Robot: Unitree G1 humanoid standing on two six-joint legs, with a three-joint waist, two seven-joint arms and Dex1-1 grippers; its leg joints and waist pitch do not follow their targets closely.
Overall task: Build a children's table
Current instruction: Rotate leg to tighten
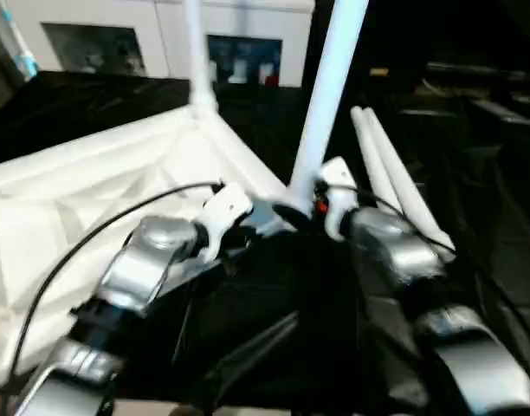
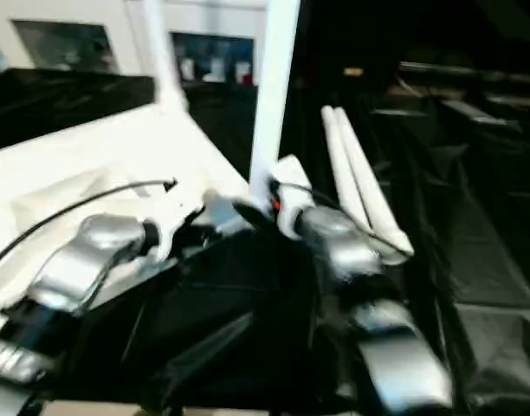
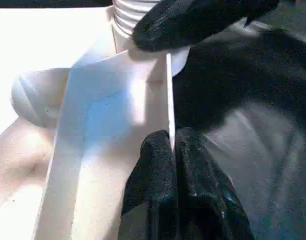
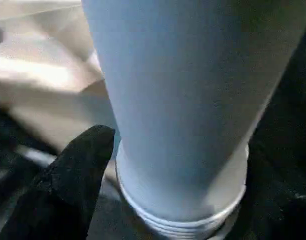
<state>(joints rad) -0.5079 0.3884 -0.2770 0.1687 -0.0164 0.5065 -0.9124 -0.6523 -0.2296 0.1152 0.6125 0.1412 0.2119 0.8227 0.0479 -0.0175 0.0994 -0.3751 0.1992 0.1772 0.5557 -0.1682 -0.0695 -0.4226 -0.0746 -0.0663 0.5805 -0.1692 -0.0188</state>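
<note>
1. Left gripper [image 3: 174, 165]: jaws together, clamped on the thin side wall of the table top [image 1: 83, 191], near its closest corner. Top lies upside down on black-covered worktop [image 1: 274, 338], ribs showing.
2. Right gripper [image 4: 178, 175]: jaws apart either side of the near leg [image 1: 326, 95], right at its threaded base; one finger [image 4: 68, 185] just beside it, no grip seen.
3. Near leg stands upright in that corner socket; threads show above the socket, so prob. not fully home.
4. Two spare legs [image 1: 395, 173] lie together on worktop, toward its right edge.
5. Far leg [image 1: 194, 52] upright at far corner.
6. Step: seating leg two. Next, I judge: re-grip and turn it while left steadies top.
</note>
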